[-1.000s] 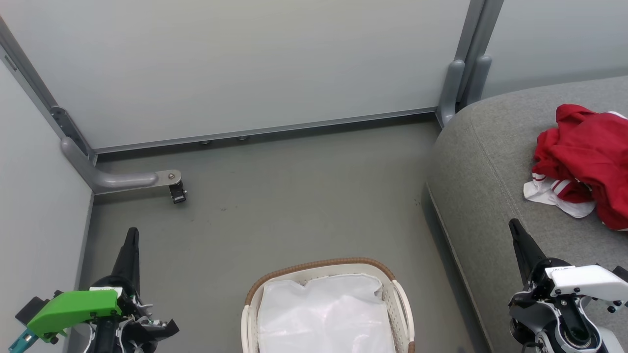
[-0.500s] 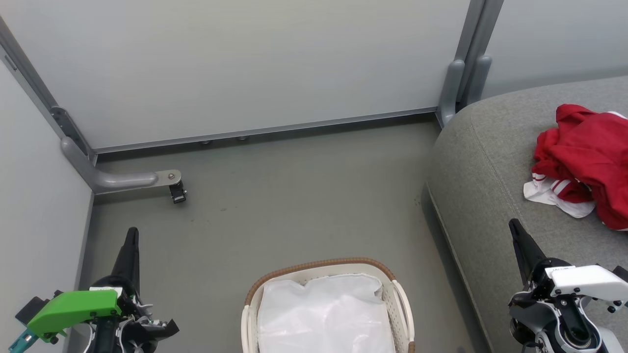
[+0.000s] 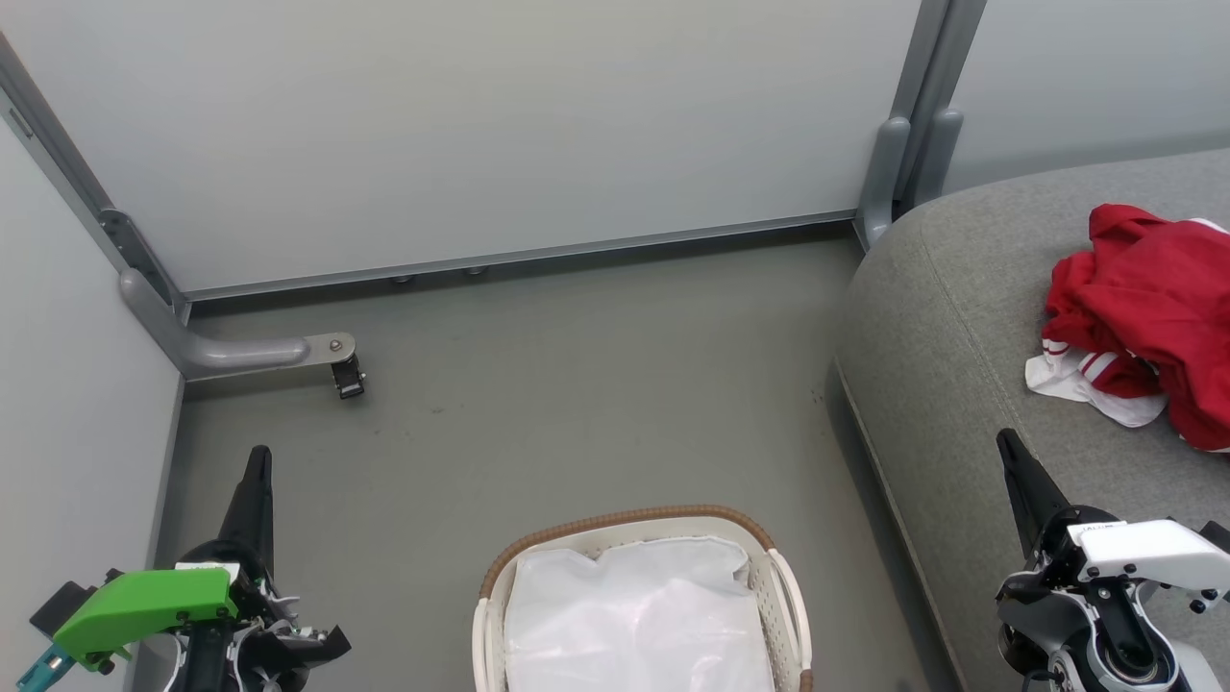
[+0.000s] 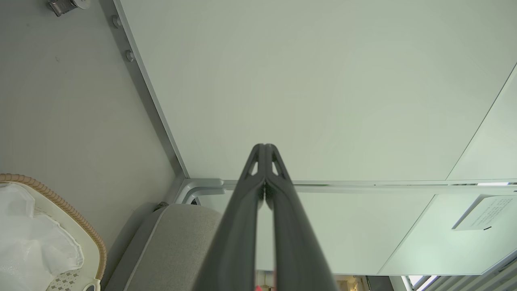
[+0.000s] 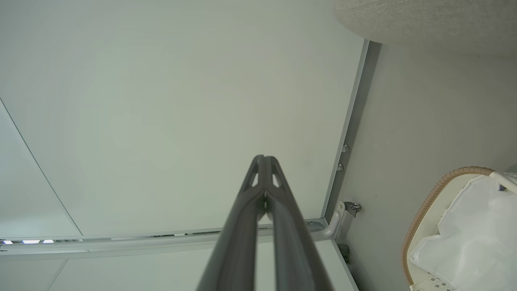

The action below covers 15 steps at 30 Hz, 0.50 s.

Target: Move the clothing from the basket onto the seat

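Smooth, matte pale-grey wall panels [image 3: 538, 135] in grey metal frames stand ahead of both grippers, above a flat grey-green floor [image 3: 596, 384].

The seat [image 3: 951, 317] is a broad cushion of grey woven fabric with a rounded corner and a stitched seam. It lies under and to the right of the right gripper [image 3: 1006, 440]. Its seamed edge runs from beside that gripper away toward the wall post.

The basket [image 3: 629, 517] sits on the floor between the two grippers, behind their tips. It is off-white perforated plastic with a brown woven band on its curved rim. A crinkled, translucent white liner sheet [image 3: 634, 615] lies inside it.

The clothing [image 3: 1153, 298] is on the seat, ahead and to the right of the right gripper and apart from it. It is a crumpled red heap, with its white, red-striped trim pointing left toward the seat's edge. Its length runs roughly away from the gripper, though the frame edge cuts it.

The left gripper [image 3: 258, 457] is over the floor, left of the basket. Both grippers have their long, dark, tapered fingers pressed together, holding nothing. Ahead of the left gripper a small black castor [image 3: 348, 383] hangs from a grey bracket.

The head view gives the red heap. The left wrist view gives the seat's rounded end and the basket's woven rim at its lower left. The right wrist view gives the basket and liner at its lower right.
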### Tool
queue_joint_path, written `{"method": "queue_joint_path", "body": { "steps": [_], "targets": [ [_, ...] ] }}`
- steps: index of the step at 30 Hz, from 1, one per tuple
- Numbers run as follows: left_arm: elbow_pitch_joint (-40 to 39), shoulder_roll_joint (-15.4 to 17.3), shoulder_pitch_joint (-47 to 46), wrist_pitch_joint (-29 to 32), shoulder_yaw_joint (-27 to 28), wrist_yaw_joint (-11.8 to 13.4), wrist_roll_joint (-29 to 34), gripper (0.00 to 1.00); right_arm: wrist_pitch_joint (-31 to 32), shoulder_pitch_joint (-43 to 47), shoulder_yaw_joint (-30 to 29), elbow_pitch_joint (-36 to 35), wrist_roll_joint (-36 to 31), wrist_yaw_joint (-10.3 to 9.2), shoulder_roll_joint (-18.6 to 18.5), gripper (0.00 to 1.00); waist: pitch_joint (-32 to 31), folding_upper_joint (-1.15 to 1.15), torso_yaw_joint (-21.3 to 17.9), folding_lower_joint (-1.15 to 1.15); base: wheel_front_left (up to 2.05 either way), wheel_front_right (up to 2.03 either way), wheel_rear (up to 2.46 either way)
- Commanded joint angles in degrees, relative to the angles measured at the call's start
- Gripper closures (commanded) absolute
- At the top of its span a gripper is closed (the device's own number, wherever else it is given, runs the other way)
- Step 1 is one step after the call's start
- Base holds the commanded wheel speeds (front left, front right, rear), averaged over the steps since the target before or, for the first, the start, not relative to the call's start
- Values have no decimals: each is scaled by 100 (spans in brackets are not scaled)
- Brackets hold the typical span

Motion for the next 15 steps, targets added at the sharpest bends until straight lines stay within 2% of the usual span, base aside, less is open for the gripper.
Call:
{"method": "queue_joint_path", "body": {
  "steps": [1,15],
  "targets": [
    [-18,38,-71,24,13,-28,-21,100,15,54,-9,-16,20,0,-34,100,0,36,0,0,0,0,0],
    [-17,38,-71,24,13,-28,-21,100,14,54,-9,-16,20,0,-34,100,0,36,0,0,0,0,0]
  ]
}}
